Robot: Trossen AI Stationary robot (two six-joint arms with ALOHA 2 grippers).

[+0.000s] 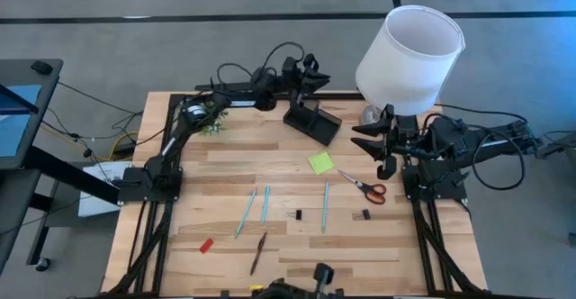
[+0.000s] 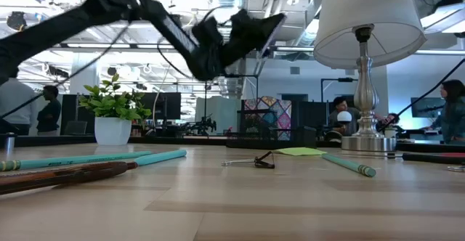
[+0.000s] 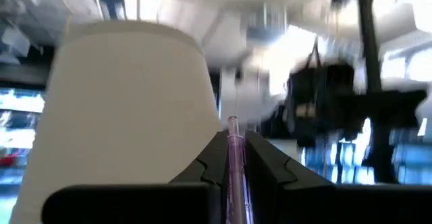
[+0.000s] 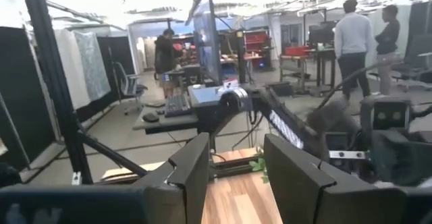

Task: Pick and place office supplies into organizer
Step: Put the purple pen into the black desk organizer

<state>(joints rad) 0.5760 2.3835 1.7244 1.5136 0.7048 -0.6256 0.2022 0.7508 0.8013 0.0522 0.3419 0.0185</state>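
Meanwhile, pink pen held clamped in left gripper above black organizer at table's far side; right gripper parked part-open, empty. Teal pens, scissors, sticky-note pad left unsorted.

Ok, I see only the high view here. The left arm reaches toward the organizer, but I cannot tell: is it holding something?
Observer: Yes. In the left wrist view, the fingers of the left gripper are shut on a pink pen, whose tip sticks out past them.
Operator: Is it low, close to the wood?
Observer: No. The low view shows it raised high, well clear of the table.
Operator: And the right one, near the lamp?
Observer: In the right wrist view, the fingers of the right gripper stand apart, with nothing between them.
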